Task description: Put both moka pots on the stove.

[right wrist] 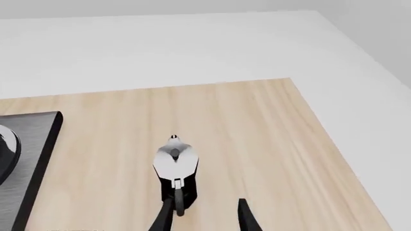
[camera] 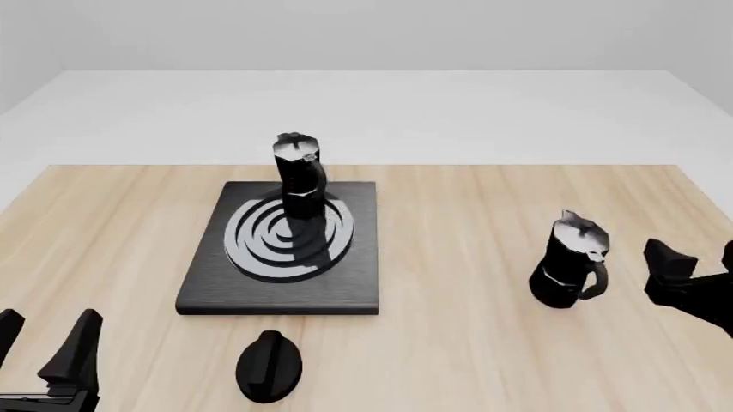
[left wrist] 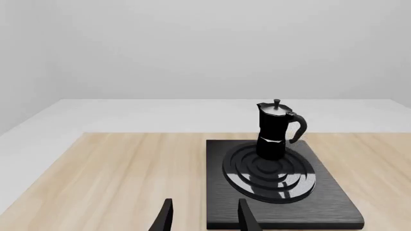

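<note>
One moka pot point(camera: 298, 176) stands upright on the far part of the stove point(camera: 355, 283), on its ring burner. The left wrist view shows this pot point(left wrist: 276, 130) and the stove point(left wrist: 334, 207) ahead of my left gripper point(left wrist: 204, 217), which is open and empty. That gripper point(camera: 44, 339) hangs at the near left corner, well clear of the stove. The other moka pot point(camera: 569, 262) stands on the table to the right. My right gripper point(camera: 699, 257) is open just right of it, apart from it. In the right wrist view this pot point(right wrist: 175, 163) sits by one finger, with the stove point(right wrist: 32, 159) at the edge.
A black round knob point(camera: 269, 365) lies on the wooden table point(camera: 458, 343) in front of the stove. A pale floor surrounds the table on all sides.
</note>
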